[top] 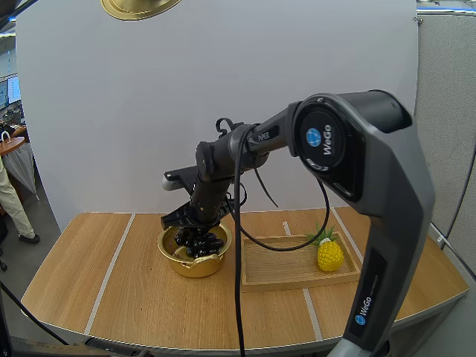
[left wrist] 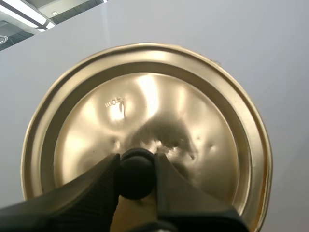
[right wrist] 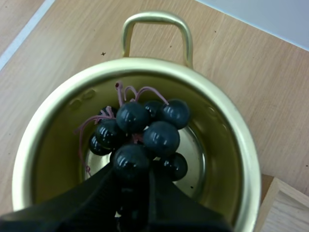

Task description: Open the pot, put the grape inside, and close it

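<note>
Snugly, left fingers point(left wrist: 82, 193) pinching lid point(left wrist: 159, 96), right fingers point(right wrist: 91, 200) pinching grapes point(right wrist: 159, 137)

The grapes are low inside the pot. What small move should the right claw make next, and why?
Probably open the right claw to drop the grapes: they hang inside the pot, below its rim, and the left claw holds the lid high above, by its knob.

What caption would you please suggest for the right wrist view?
The right claw holds a bunch of dark glossy grapes inside the open round golden metal pot on the wooden table.
</note>
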Controlling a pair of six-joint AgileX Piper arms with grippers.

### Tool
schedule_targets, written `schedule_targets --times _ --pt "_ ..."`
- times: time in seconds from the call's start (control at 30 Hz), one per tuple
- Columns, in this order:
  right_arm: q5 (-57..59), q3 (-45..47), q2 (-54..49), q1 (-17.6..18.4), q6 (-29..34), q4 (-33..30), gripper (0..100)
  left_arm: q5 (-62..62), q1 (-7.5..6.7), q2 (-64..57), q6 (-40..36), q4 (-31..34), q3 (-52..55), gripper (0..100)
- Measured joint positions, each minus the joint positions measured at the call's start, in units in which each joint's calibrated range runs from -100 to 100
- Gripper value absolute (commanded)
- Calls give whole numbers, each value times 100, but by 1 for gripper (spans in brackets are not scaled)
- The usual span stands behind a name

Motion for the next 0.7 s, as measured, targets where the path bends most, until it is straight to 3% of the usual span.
schedule_targets --times 0.27,0.33,0.43,0.7 --pt "-147 0 205 0 0 -14 1 0 0 0 0 0 0 0" --pt "-147 0 217 0 0 -14 30 0 0 0 0 0 0 0" --pt "-147 0 217 0 0 -14 98 0 0 0 0 0 0 0" --pt "41 0 233 0 0 -50 100 0 0 0 0 0 0 0"
